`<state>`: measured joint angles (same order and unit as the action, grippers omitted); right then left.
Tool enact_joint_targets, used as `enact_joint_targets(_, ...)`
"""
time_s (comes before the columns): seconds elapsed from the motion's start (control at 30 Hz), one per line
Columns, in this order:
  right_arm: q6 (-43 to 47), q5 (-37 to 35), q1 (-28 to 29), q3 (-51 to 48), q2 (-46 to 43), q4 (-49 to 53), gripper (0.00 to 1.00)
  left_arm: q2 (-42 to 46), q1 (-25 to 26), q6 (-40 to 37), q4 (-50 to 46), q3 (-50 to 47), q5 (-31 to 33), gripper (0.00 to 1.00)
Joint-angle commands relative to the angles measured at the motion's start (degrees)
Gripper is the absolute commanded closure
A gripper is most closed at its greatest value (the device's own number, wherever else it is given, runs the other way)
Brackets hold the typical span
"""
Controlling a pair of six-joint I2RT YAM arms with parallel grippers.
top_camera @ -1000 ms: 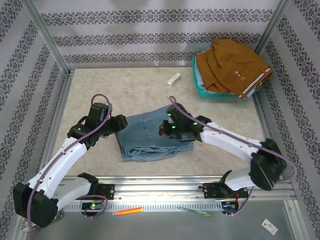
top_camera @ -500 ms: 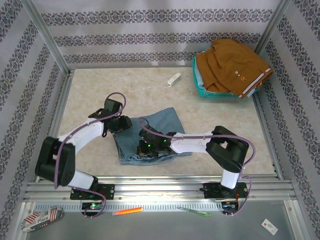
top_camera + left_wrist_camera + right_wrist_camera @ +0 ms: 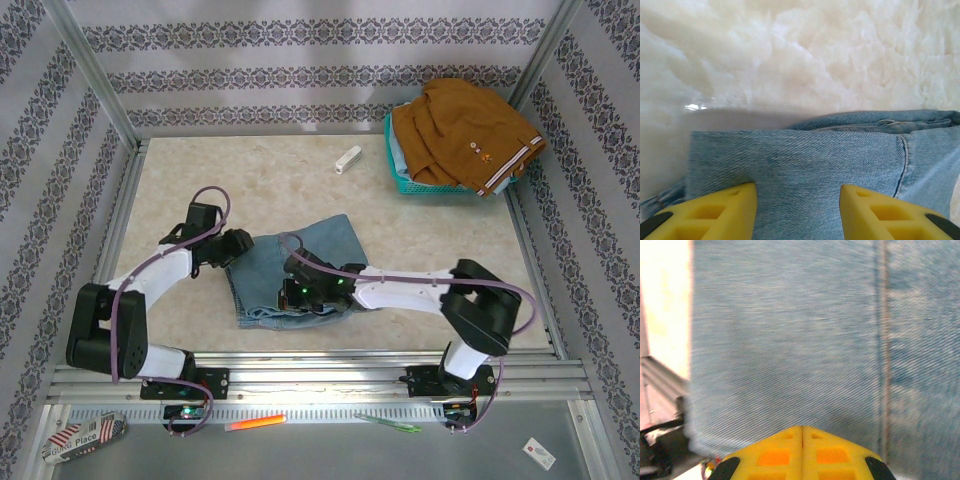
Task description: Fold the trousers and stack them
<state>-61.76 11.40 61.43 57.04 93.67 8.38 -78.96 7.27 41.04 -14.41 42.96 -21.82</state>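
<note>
The trousers point(image 3: 320, 245) lie in the middle of the table point(image 3: 190, 190) as a compact denim rectangle, so the folding looks largely done; whether another fold is due I cannot tell. The left pincer point(image 3: 796, 194) stands wide over their left edge, gripping nothing. The right pincer point(image 3: 801, 430), fingers pressed together, sits low over their near part. Stacking remains, perhaps at the far-right basket point(image 3: 397, 178) heaped with brown clothing point(image 3: 460, 130).

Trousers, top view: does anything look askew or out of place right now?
Yes. The folded trousers lie at a slant on the table, and their layers do not line up: in the left wrist view a lower layer pokes out beyond the top fold. Nothing looks spilled or damaged.
</note>
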Motion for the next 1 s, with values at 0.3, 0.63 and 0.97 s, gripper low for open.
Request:
enact_joint_targets(0.3, 0.1, 5.6, 1.5, 12.4, 11.1, -2.3, 1.0, 3.3, -1.1, 0.4, -3.4, -1.7, 0.8, 0.51)
enact_joint_targets(0.63, -7.1, 8.6, 6.1, 5.5, 21.3, -12.8, 1.0, -1.8, -2.2, -0.2, -2.8, -0.4, 1.5, 0.51)
enact_joint_targets(0.97, 4.9, -0.3, -2.3, 3.7, 0.4, 4.1, 1.0, 11.7, -1.1, -0.8, -15.9, 4.8, 3.2, 0.51)
